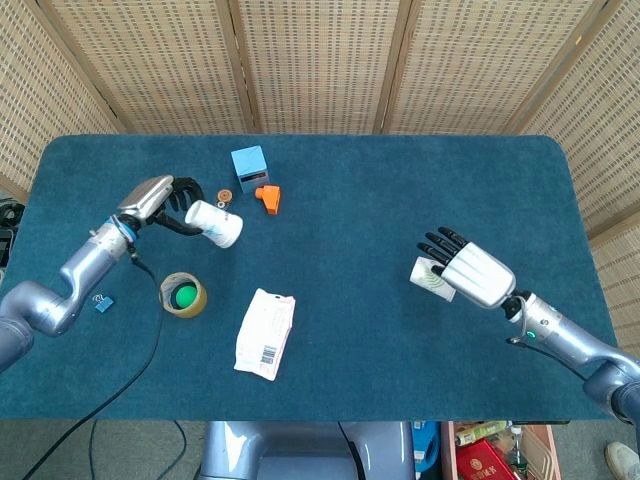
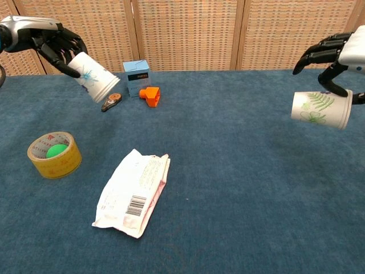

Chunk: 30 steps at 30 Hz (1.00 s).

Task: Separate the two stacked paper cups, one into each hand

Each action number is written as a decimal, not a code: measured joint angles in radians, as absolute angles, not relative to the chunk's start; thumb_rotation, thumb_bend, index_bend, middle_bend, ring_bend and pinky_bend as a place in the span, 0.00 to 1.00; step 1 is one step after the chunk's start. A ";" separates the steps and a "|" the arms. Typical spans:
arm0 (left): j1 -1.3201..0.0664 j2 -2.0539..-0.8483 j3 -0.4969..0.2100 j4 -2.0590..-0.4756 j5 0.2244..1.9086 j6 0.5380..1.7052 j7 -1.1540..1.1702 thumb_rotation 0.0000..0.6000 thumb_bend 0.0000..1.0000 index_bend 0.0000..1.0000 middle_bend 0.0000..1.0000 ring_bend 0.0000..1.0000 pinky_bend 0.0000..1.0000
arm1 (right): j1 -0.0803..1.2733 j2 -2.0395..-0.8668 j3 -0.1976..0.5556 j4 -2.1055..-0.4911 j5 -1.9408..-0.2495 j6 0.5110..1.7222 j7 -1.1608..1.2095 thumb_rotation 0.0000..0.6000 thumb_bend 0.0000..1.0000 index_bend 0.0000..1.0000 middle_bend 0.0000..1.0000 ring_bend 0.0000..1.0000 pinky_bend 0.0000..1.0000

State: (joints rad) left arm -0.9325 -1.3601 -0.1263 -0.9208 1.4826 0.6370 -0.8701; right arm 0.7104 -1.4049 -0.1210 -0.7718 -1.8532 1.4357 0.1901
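The two paper cups are apart, one in each hand. My left hand [image 1: 160, 200] [image 2: 54, 43] grips a white cup with a blue flower print [image 1: 215, 223] [image 2: 94, 77] above the table's left side, its mouth tilted down and to the right. Far to the right, my right hand [image 1: 472, 272] [image 2: 336, 54] holds a white cup with a green leaf print [image 1: 429, 278] [image 2: 319, 109], fingers wrapped over its top, clear of the table.
On the blue table [image 1: 400, 190] lie a white snack packet [image 1: 265, 333] [image 2: 133, 191], a yellow tape roll [image 1: 183, 295] [image 2: 54, 154], a light blue box [image 1: 249, 163] [image 2: 136, 77], an orange piece [image 1: 267, 197] [image 2: 149, 95], a small round tool [image 1: 221, 202] [image 2: 110, 102] and a blue clip [image 1: 102, 302].
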 measured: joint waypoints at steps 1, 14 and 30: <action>-0.925 -1.353 -0.124 -0.927 1.472 0.640 -0.813 1.00 0.10 0.54 0.52 0.50 0.49 | 0.709 -1.408 -0.123 -0.782 -1.850 1.418 0.183 1.00 0.59 0.75 0.31 0.21 0.26; -0.814 -1.346 -0.119 -1.003 1.218 0.695 -0.154 1.00 0.10 0.46 0.38 0.34 0.42 | 0.726 -1.438 -0.107 -0.895 -1.810 1.281 0.100 1.00 0.29 0.48 0.26 0.21 0.26; -0.728 -1.189 -0.163 -1.316 1.036 0.766 -0.065 1.00 0.10 0.00 0.00 0.00 0.00 | 0.701 -1.355 -0.020 -1.145 -1.695 1.261 0.007 1.00 0.00 0.04 0.00 0.02 0.07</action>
